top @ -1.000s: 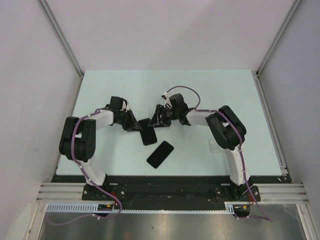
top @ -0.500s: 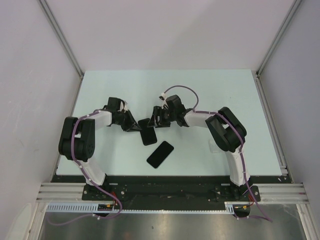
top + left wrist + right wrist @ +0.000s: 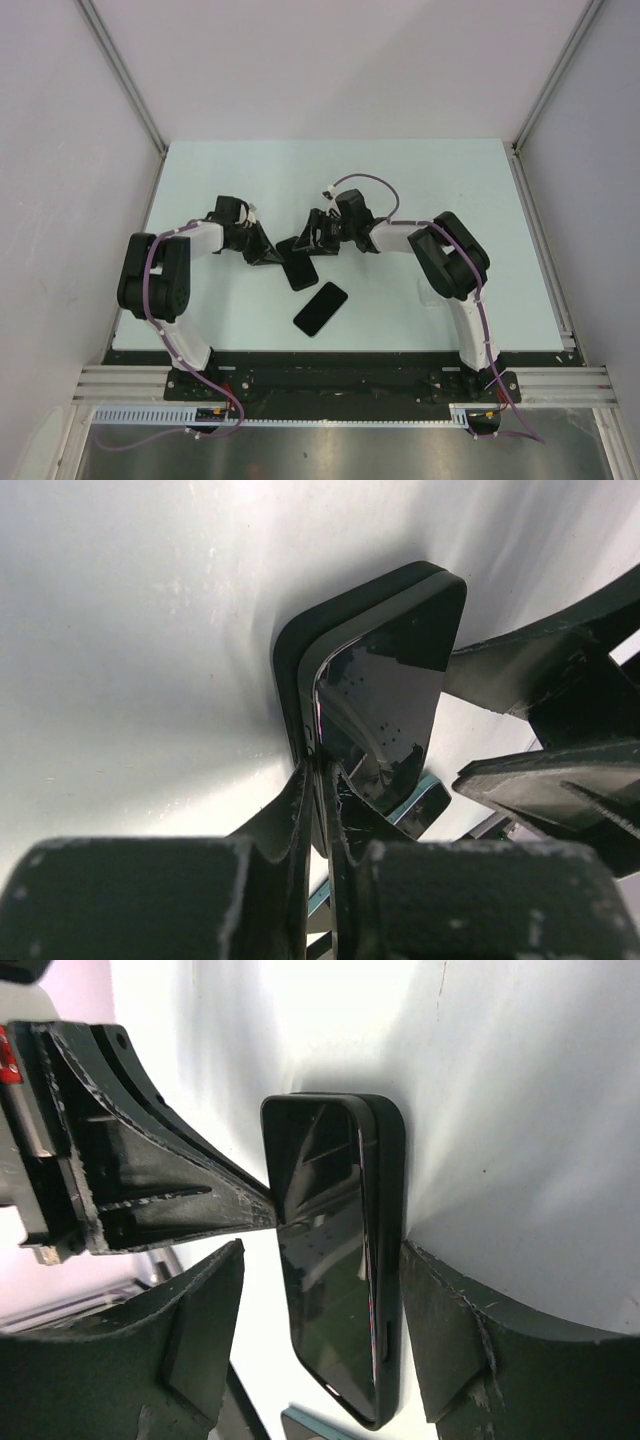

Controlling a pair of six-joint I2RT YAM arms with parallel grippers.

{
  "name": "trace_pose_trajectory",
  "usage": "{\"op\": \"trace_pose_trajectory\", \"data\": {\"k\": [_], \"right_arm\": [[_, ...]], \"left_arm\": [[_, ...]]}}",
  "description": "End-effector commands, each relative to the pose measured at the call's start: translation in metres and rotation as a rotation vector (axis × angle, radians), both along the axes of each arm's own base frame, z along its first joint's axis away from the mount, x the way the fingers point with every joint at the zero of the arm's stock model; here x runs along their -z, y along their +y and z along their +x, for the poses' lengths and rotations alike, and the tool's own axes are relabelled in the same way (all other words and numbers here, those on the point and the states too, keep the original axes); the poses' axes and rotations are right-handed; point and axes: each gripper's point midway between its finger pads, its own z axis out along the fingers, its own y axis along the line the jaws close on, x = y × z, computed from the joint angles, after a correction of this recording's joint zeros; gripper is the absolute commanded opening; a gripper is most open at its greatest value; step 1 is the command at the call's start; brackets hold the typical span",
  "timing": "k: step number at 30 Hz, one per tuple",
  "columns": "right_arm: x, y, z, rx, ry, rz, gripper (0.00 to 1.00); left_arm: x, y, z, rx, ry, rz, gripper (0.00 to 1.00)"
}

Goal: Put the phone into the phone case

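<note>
A black phone lies flat at mid-table between both grippers; a thick dark rim runs round its edges. My left gripper is shut on the phone's left long edge, one finger over the glossy screen. My right gripper is open and straddles the phone's far end. Its right finger is against the phone's side and its left finger stands off. A faint clear rectangle by the right arm's elbow may be the phone case; no white ring shows.
A second black phone with a teal rim lies diagonally just in front of the held one. It also shows in the left wrist view and the right wrist view. Grey walls stand on both sides and behind the table.
The right gripper has shifted slightly over the phone's far end. The phone has turned a little on the table. The left gripper keeps its grip.
</note>
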Motion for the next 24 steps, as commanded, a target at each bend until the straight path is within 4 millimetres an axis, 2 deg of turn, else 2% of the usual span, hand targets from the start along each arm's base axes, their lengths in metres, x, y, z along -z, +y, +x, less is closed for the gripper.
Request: {"op": "trace_pose_trajectory", "data": {"k": [1,7,12,20,24], "right_arm": [[-0.026,0.023,-0.012,-0.081,0.055,0.19,0.67],[-0.056,0.033,-0.02,-0.136,0.054,0.301,0.67],[-0.061,0.03,-0.02,-0.141,0.064,0.341,0.67],[-0.035,0.01,-0.011,-0.095,0.07,0.245,0.64],[-0.026,0.002,-0.009,-0.078,0.053,0.185,0.53]], "left_arm": [[0.013,-0.006,-0.019,0.026,0.075,-0.016,0.1],[0.014,-0.003,-0.018,0.023,0.076,0.004,0.1],[0.013,-0.002,-0.017,0.018,0.074,0.016,0.1],[0.015,0.002,-0.017,0.013,0.074,0.035,0.1],[0.016,0.001,-0.017,0.009,0.071,0.036,0.1]]}}
